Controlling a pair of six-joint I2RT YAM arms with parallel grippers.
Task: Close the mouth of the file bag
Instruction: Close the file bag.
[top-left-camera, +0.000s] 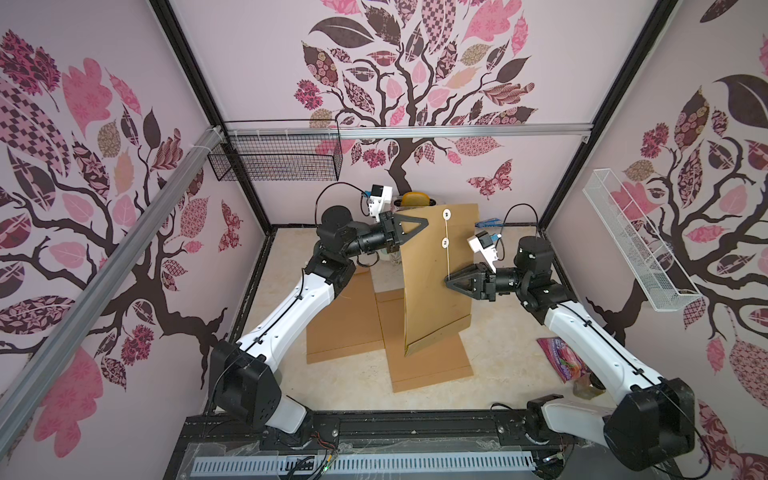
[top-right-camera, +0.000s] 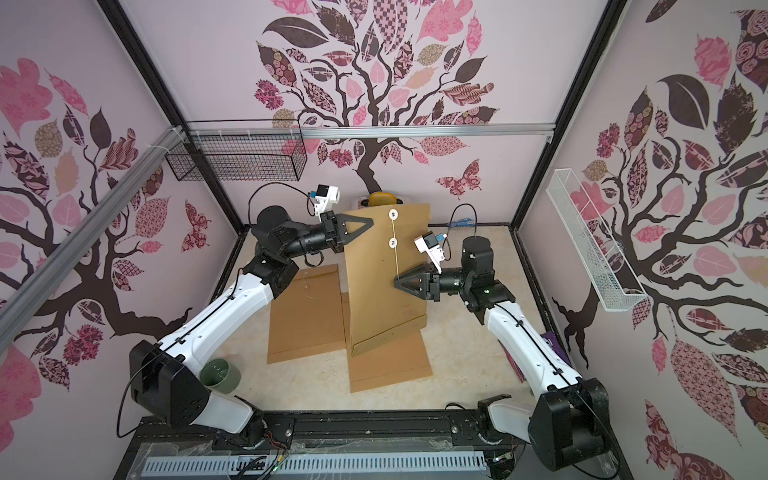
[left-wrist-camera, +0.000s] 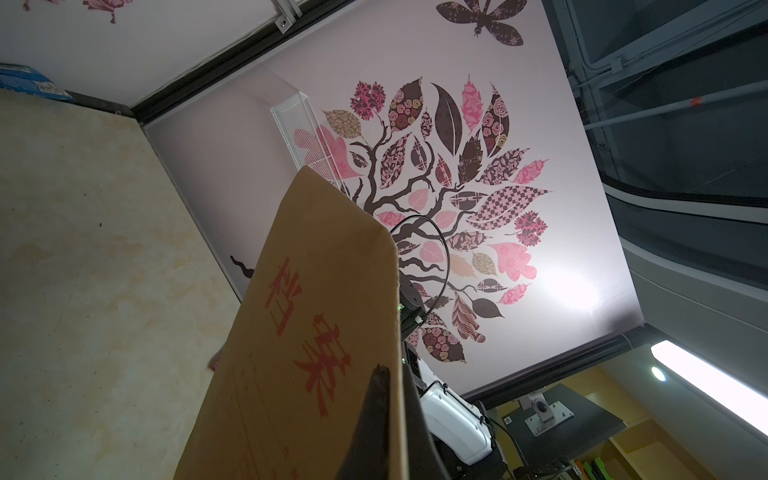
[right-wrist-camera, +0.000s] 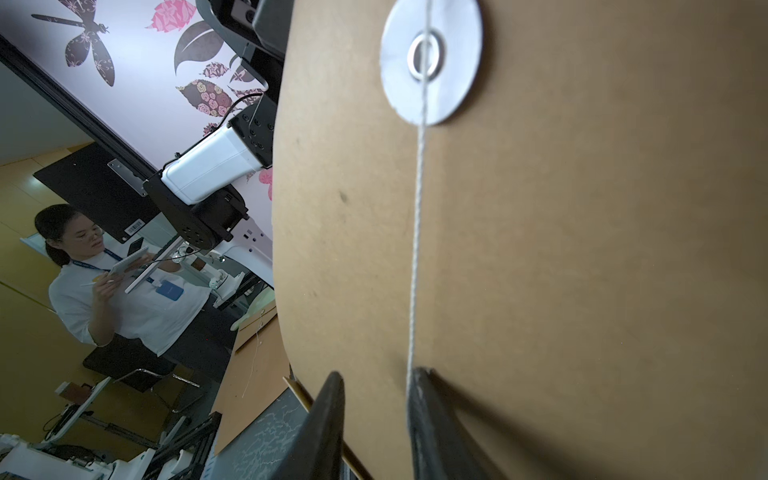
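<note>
The file bag (top-left-camera: 436, 291) (top-right-camera: 382, 299) is a brown paper envelope standing upright above the table, its lower end near the flat envelopes. My left gripper (top-left-camera: 424, 223) (top-right-camera: 368, 223) (left-wrist-camera: 395, 382) is shut on its upper left edge. Two white discs (top-left-camera: 446, 214) (top-left-camera: 445, 242) sit near its top, and a thin string (top-left-camera: 448, 259) (right-wrist-camera: 415, 249) runs down from them. My right gripper (top-left-camera: 448, 281) (top-right-camera: 396, 285) (right-wrist-camera: 378, 376) is open at the string's lower end. The string lies against one fingertip (right-wrist-camera: 419, 374), and a gap shows between the two.
Two more brown envelopes (top-left-camera: 345, 320) (top-left-camera: 428, 365) lie flat on the table under the held one. A green cup (top-right-camera: 220, 376) stands front left and a pink packet (top-left-camera: 561, 357) front right. A black wire basket (top-left-camera: 278, 156) and a white one (top-left-camera: 636, 241) hang on the walls.
</note>
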